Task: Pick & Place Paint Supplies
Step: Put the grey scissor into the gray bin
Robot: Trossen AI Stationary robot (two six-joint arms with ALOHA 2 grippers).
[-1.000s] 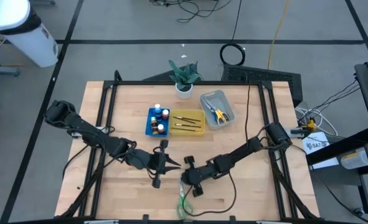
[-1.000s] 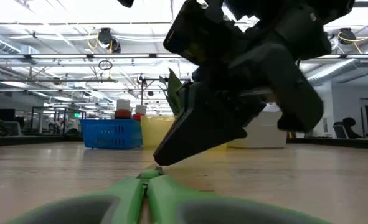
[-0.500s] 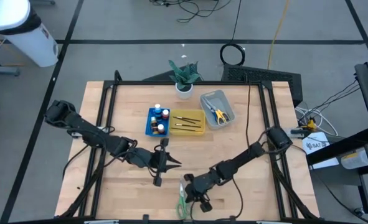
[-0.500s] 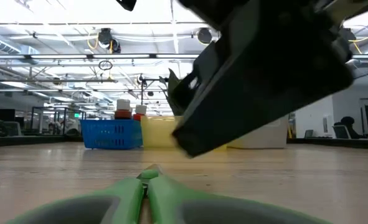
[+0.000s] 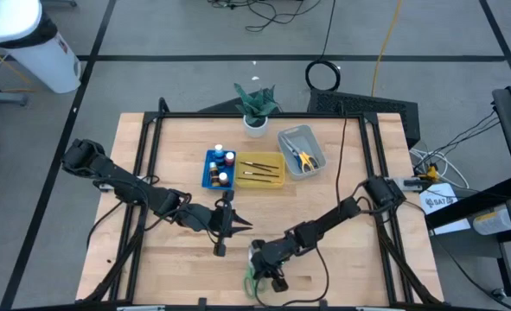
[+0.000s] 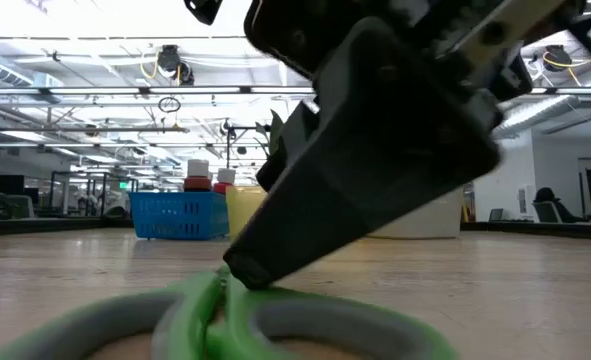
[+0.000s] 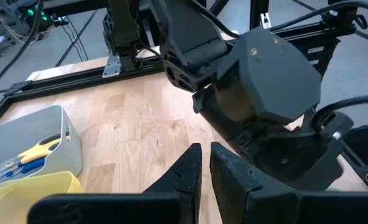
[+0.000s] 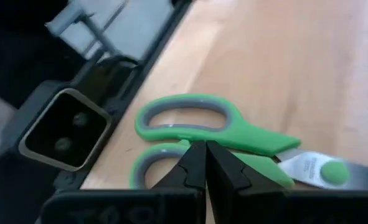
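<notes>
Nearly done: bottles (image 5: 221, 168), brushes (image 5: 259, 168), yellow scissors (image 5: 304, 159) sit in trays beyond right gripper (image 8: 205, 163), shut against green scissors (image 8: 216, 134). Left gripper (image 7: 203, 163) nearly closed, empty, alongside.

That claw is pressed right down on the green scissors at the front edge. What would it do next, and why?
Probably lift a little. The right gripper looks shut against the green scissors, touching the handles where the two loops meet, while they lie flat on the table. Rising would give it room to open and grip them for the trip to the clear tray, where the yellow scissors lie. The left gripper waits mid-table.
</notes>
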